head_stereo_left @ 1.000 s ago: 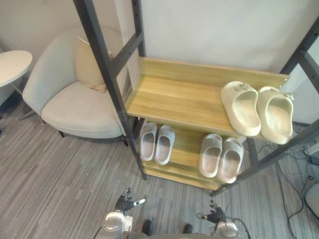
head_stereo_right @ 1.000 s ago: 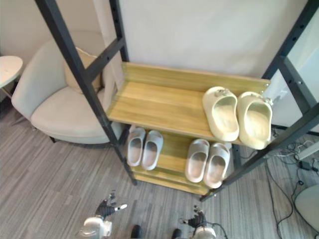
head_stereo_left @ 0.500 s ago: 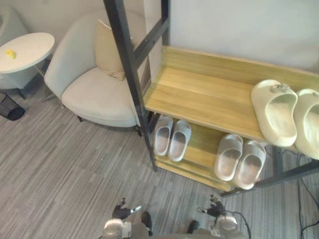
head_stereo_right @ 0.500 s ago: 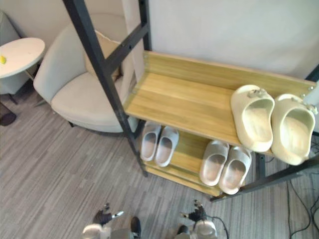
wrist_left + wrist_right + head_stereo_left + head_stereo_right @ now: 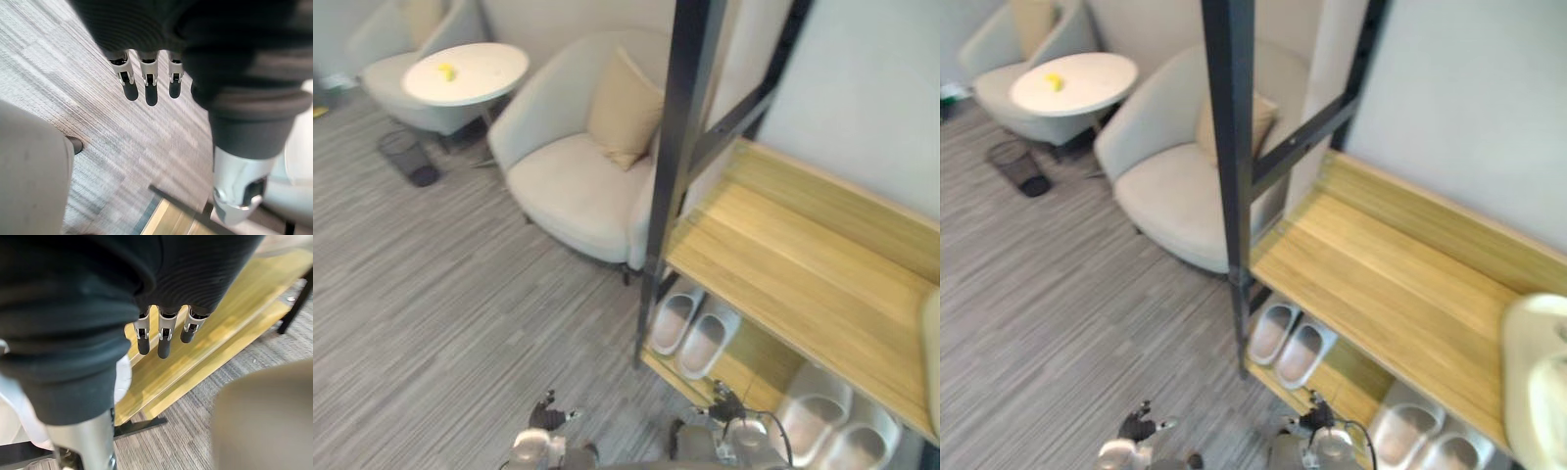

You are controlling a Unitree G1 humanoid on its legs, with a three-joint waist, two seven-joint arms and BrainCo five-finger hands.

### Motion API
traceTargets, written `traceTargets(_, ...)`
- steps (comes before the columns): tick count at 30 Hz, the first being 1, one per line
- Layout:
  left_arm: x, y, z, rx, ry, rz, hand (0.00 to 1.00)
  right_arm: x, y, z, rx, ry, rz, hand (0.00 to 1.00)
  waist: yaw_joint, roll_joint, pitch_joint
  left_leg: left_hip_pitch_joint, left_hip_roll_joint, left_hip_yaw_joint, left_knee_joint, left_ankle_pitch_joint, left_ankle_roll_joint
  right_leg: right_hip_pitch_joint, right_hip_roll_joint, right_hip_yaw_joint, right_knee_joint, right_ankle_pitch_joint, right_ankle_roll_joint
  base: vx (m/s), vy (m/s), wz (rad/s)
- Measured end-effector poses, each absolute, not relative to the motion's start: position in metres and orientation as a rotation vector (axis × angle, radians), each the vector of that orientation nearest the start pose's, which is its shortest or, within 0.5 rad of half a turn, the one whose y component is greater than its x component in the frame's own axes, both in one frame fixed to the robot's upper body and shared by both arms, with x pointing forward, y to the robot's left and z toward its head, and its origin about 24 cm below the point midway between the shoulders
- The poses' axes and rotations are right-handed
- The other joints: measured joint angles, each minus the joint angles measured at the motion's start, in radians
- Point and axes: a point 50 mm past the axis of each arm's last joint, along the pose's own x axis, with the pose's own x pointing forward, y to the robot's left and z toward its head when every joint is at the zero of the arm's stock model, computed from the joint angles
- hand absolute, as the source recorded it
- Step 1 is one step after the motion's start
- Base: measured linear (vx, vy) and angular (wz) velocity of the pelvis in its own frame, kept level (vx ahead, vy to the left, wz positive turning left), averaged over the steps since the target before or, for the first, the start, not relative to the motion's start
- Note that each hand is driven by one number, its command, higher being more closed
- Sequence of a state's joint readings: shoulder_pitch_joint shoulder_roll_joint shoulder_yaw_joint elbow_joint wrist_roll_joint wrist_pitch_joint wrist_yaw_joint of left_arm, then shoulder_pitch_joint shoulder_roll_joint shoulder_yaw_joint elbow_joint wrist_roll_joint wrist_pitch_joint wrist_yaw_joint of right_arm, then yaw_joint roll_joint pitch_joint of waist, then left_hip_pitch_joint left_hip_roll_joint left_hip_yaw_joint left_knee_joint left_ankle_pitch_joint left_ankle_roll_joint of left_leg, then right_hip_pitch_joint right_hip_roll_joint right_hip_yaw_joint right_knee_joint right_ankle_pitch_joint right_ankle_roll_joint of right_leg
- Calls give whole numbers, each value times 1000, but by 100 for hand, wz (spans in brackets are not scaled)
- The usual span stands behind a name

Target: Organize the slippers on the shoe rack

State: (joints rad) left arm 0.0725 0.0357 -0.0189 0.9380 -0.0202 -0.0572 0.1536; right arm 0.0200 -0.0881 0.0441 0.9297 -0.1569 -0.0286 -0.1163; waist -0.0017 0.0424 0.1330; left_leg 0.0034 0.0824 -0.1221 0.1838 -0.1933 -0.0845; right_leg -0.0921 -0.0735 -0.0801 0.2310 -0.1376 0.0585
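The shoe rack (image 5: 803, 264) has two wooden shelves in a black frame. A pale grey pair of slippers (image 5: 693, 325) lies side by side on the lower shelf (image 5: 234, 308). A second grey pair (image 5: 832, 431) lies further right on it. A cream slipper (image 5: 1538, 377) rests on the upper shelf at the right edge. My left hand (image 5: 548, 416) hangs low over the carpet, its fingers (image 5: 146, 73) straight and holding nothing. My right hand (image 5: 724, 406) hangs by the rack's front edge, its fingers (image 5: 164, 333) straight and holding nothing.
The rack's black front post (image 5: 680, 147) stands between me and a white armchair (image 5: 573, 186) with a beige cushion (image 5: 625, 108). Further left are a round white table (image 5: 465, 73) bearing a small yellow thing (image 5: 445, 70), a dark bin (image 5: 408, 157) and a second armchair (image 5: 401, 39).
The camera has swung left: the rack has slid to the right of the picture, and the table and second armchair have come into view. Both hands hang as before.
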Motion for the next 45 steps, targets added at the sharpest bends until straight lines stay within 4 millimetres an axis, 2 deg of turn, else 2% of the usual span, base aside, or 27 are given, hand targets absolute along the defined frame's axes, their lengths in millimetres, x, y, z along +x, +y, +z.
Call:
traceTargets(3,130,166,-148,79,939,161,0,145,-177,-142,-284,911,-25,0,2,-13,3,35,18,-2,-15,1,-2,76,22,-25,-79,24,-4,110,-45,20)
traceTargets(7,129,165,-148,80,949,157,0,139,-179,-144,-283,925,-20,0,2,-31,-10,47,11,1,-17,2,-3,127,15,-27,-160,68,2,50,41,3)
traceTargets(11,128,165,-150,98,962,147,0,130,-177,-147,-278,949,-6,0,3,-40,-15,69,-15,1,-7,2,-2,178,-9,-27,-188,86,16,-9,73,6)
traceTargets(19,126,170,-151,111,970,152,0,129,-167,-147,-275,942,43,0,5,-58,-25,72,-30,-5,-5,3,0,194,-18,-33,-202,102,20,-109,27,8)
traceTargets(22,126,171,-151,114,972,152,0,131,-161,-140,-279,888,75,0,5,-62,-24,82,-27,-15,-32,23,2,197,-15,-34,-202,103,18,-196,-23,9)
traceTargets(26,127,176,-150,126,970,156,0,131,-143,-129,-262,803,170,0,4,-71,-25,94,-19,-23,-98,58,-12,192,-7,-31,-223,103,20,-159,-34,3)
traceTargets(32,127,174,-151,134,977,144,0,129,-130,-118,-233,743,233,0,3,-64,-25,83,-7,-43,-113,68,-26,192,9,-32,-236,103,20,-51,-26,13)
traceTargets(35,130,172,-150,140,971,131,0,130,-128,-115,-227,722,239,0,0,-62,-24,19,-6,-71,-103,85,-29,175,5,-100,-227,101,17,10,-38,56)
traceTargets(36,132,171,-149,144,968,122,0,131,-127,-114,-226,719,238,0,0,-61,-25,-7,0,-44,-97,84,-11,163,0,-120,-225,100,17,18,-41,97)
traceTargets(37,135,167,-148,144,959,110,0,133,-127,-114,-226,715,237,0,1,-61,-24,-46,13,33,-86,87,43,143,-16,-152,-216,102,13,28,12,104)
traceTargets(38,141,161,-146,132,942,102,0,141,-129,-112,-241,697,233,0,1,-59,-16,-99,44,167,-9,78,79,123,-51,-211,-197,116,-8,25,41,100)
traceTargets(39,143,159,-146,127,936,98,0,144,-131,-111,-249,690,229,0,0,-50,-5,-120,63,215,40,75,91,121,-58,-227,-186,118,-6,69,111,97)
traceTargets(40,144,153,-146,114,934,90,0,151,-135,-109,-263,675,219,0,-2,-19,12,-157,97,316,123,88,93,126,-62,-259,-153,99,9,90,117,108)
traceTargets(41,144,153,-145,115,930,90,0,157,-138,-110,-275,680,209,0,-10,-15,19,-176,86,361,151,92,76,128,-81,-276,-117,67,24,108,133,103)
traceTargets(45,146,160,-143,139,916,93,0,172,-132,-108,-260,668,198,0,2,-37,26,-174,36,359,104,88,53,123,-134,-328,-78,40,55,81,110,63)
